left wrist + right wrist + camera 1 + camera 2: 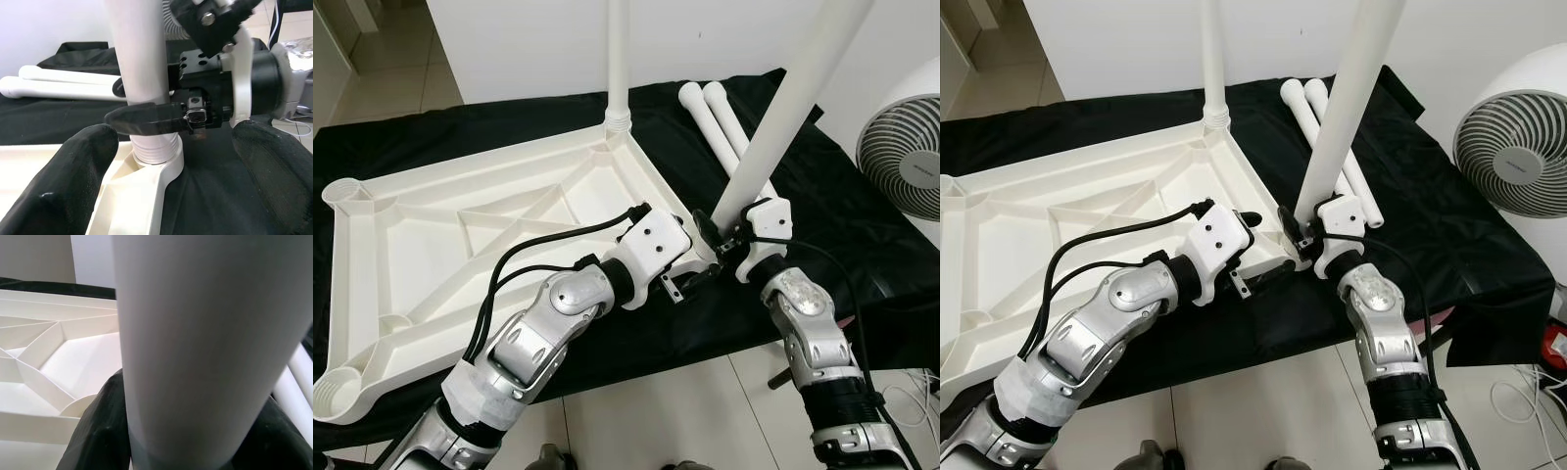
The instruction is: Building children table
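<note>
On a black cloth (822,186) lies the white table top (460,235), turned upside down so that its ribs face up. One white leg (619,59) stands upright in the far corner socket. A second leg (783,117) stands a little tilted in the near right corner socket, and the right gripper (722,233) has its black fingers (146,120) clasped around it, just above the threaded end. The left gripper (690,279) is just beside this same corner, low and near the table top edge; its fingers (63,186) are spread apart and hold nothing. Two more legs (717,122) lie side by side on the cloth behind the right gripper. A white fan (906,147) stands to the right of the cloth.
</note>
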You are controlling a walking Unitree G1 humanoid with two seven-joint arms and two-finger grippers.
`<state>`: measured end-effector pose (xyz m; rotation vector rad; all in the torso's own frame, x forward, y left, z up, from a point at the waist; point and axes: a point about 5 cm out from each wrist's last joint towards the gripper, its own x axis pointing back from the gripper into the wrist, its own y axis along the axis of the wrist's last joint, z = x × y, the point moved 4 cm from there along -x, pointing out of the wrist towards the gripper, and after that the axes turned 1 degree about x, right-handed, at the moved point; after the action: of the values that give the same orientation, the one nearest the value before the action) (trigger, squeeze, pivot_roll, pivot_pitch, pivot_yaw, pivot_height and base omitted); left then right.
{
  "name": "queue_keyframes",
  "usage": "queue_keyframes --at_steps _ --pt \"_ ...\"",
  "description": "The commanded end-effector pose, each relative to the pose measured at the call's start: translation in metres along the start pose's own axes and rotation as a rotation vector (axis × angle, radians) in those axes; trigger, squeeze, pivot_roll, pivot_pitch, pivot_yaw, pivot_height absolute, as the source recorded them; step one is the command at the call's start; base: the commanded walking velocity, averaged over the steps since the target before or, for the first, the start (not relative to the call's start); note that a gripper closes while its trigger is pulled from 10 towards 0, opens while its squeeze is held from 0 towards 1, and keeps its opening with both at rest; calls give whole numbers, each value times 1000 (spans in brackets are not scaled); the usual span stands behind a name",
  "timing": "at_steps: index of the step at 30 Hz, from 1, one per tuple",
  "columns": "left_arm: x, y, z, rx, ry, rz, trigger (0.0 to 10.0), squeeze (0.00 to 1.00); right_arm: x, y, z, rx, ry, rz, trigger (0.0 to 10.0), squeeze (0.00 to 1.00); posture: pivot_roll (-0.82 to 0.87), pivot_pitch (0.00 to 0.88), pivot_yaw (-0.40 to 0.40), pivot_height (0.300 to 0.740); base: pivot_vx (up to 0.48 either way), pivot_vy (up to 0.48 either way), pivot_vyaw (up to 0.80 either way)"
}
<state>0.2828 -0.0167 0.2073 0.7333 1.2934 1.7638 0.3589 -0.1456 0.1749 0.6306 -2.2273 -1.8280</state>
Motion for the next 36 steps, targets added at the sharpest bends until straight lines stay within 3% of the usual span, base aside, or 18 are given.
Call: queue_keyframes --at_steps 1,13,24,33,36 --pt "1 1 -12 -2 -106 0 10000 0 10 -38 5 -90 1 152 10000 0 -98 102 62 740 0 0 0" --pt "2 2 -11 -5 -97 -2 10000 0 8 -48 5 -185 -4 223 10000 0 -92 106 61 740 0 0 0" --pt "2 3 -11 -5 -98 -1 10000 0 1 -51 -3 -198 -54 278 10000 0 -91 106 62 740 0 0 0" --pt "3 3 -10 -6 -88 -1 10000 0 0 -46 0 -117 -6 304 10000 0 -85 110 56 740 0 0 0" --pt "3 4 -9 -4 -84 -2 10000 0 1 -40 -2 -11 19 262 10000 0 -87 114 54 740 0 0 0"
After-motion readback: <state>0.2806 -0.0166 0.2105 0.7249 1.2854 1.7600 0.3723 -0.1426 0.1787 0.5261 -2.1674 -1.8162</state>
